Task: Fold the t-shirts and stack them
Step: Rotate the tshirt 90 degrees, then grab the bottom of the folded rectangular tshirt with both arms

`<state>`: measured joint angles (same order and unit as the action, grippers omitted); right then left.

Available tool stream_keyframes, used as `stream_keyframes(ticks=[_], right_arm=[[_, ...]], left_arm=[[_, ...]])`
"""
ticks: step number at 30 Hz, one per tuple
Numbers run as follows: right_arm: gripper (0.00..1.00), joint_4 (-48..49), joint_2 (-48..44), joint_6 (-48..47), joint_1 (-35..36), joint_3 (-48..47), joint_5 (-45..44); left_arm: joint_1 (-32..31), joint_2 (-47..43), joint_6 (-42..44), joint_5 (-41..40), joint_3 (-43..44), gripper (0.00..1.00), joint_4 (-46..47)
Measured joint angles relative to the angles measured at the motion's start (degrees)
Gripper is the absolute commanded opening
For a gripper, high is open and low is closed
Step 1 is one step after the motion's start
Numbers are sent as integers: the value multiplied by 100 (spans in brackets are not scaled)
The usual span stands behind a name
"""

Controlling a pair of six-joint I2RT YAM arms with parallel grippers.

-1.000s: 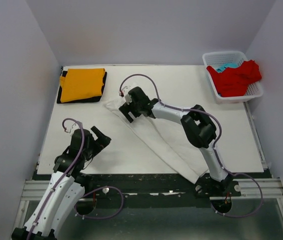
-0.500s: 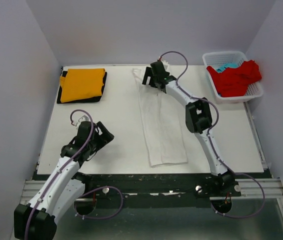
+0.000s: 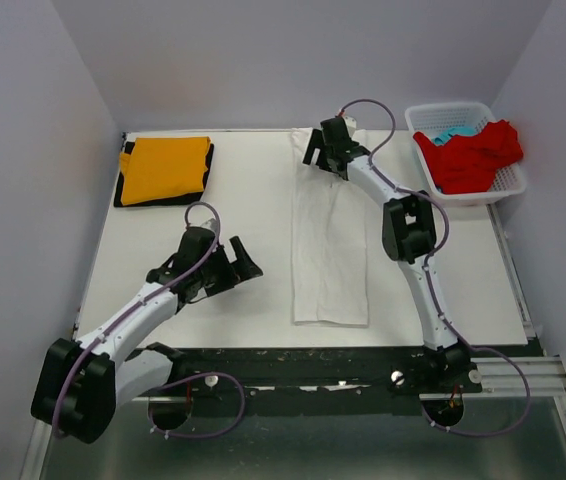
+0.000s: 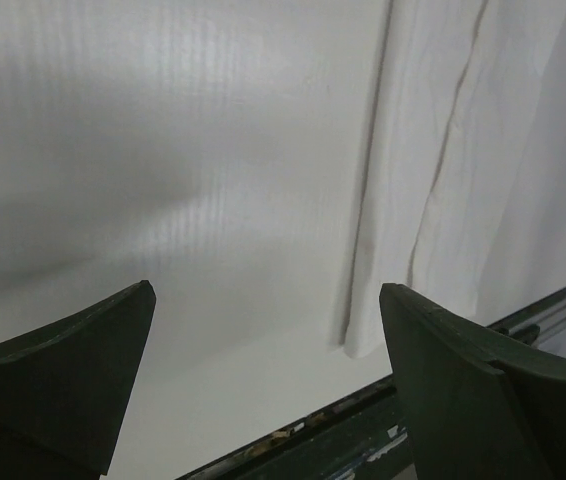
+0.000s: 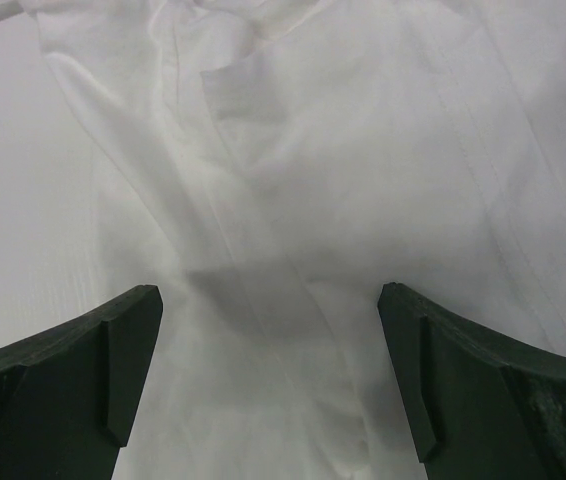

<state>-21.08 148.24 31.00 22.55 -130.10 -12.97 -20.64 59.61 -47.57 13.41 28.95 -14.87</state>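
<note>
Your white t-shirt is lying on the table as one long narrow strip, a bit right of centre. It runs from the far edge almost down to the near edge, and the near end is cut off pretty square. You can see lengthwise creases and overlapped layers in both wrist views. There's a small pale rectangle up near the bunched far end that could be a tag, but it's too blurry to read.

Your right gripper is over that far end with its fingers spread wide and nothing pinched, just cloth lying under them. Your left gripper hangs over bare table just left of the strip's near end, fingers apart too and holding nothing.

At far left, the orange t-shirt sits folded on top of the black t-shirt, which peeks out along the edges. The red t-shirt is heaped in the white basket at far right and spills over the rim, with a bit of the light blue t-shirt behind it.
</note>
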Motion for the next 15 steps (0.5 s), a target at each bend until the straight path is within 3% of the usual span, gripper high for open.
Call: stream_keyframes(ticks=[5,7,10,15], right_arm=[[100,-321,-197,-352,33,-39,81],[100,-286,-708,-463,83,496,96],[100,-87,-2173,-455,157,2144,122],[100,634,-5233,-2,256,5718,260]], left_arm=[[-695,417,85,275,302,99,249],[-1038,577,87,350,376,98,431],[-1408,734,76,428,385,99,599],[-1941,1222,-11,457,393,96,833]])
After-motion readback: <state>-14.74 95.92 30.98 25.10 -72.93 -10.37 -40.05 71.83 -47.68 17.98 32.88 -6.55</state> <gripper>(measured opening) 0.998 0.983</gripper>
